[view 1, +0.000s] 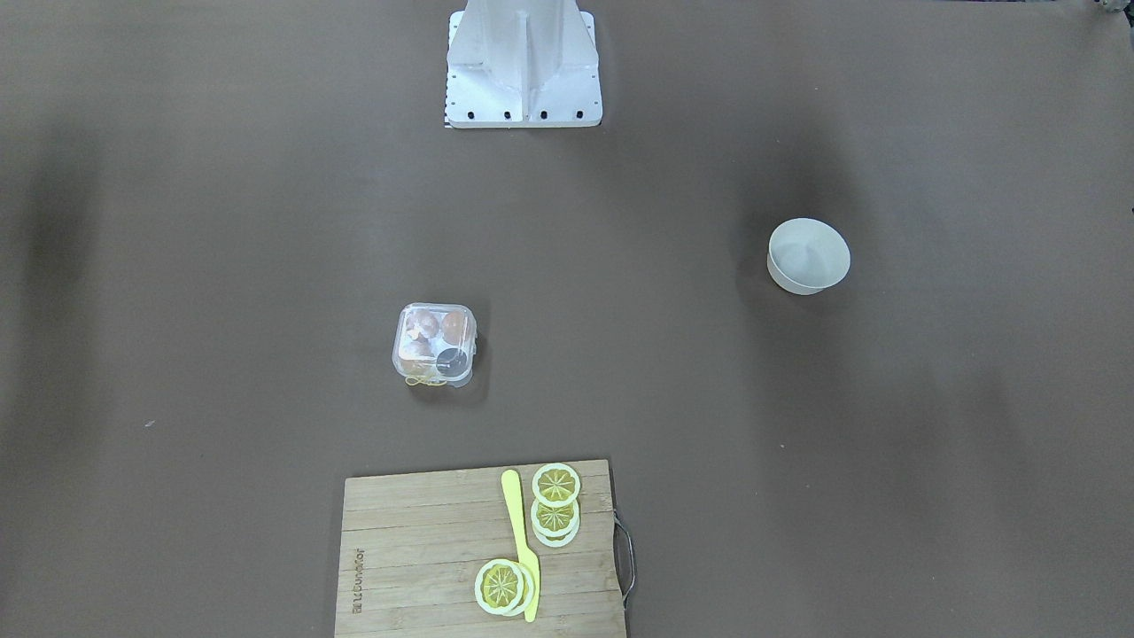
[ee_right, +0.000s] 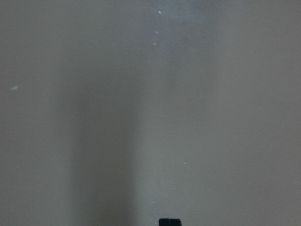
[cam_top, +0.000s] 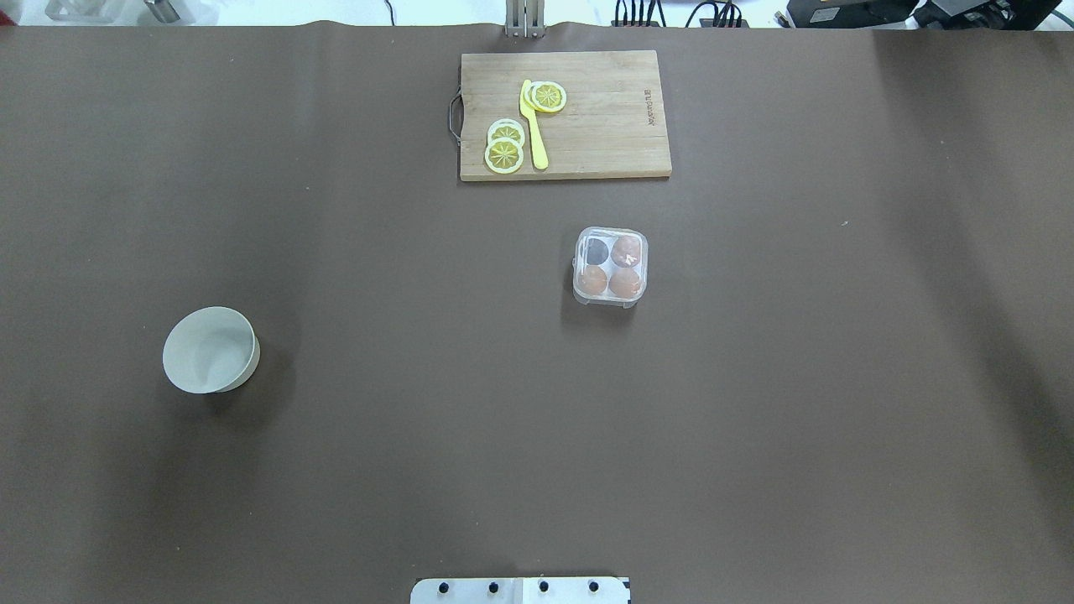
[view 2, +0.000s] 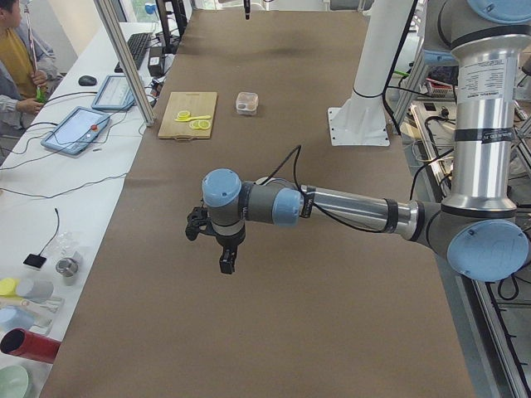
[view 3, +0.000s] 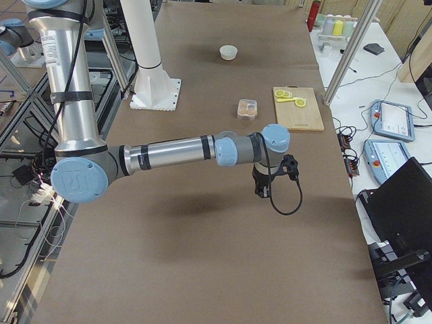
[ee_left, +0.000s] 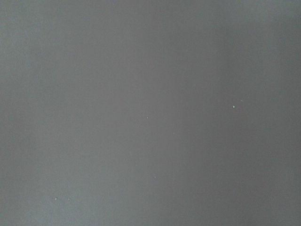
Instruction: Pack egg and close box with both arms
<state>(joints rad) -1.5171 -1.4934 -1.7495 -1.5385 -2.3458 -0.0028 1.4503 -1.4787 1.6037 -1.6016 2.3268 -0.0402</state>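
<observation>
Box (cam_top: 610,267) sitting right of centre in overhead frame, below cutting board (cam_top: 587,143); three eggs (cam_top: 626,252) seated, upper-left cup empty, lid appearing down. Left gripper (view 2: 226,261), right gripper (view 3: 262,190) hovering well apart from box, likely parking clear; finger spacing: left cannot tell, right shut

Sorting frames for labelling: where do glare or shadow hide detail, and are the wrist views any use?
Front-facing view: reflections on the box muddle the eggs. Overhead view: eggs clearer; broad soft shadows cross the table. Both wrist views: only plain, featureless table.
</observation>
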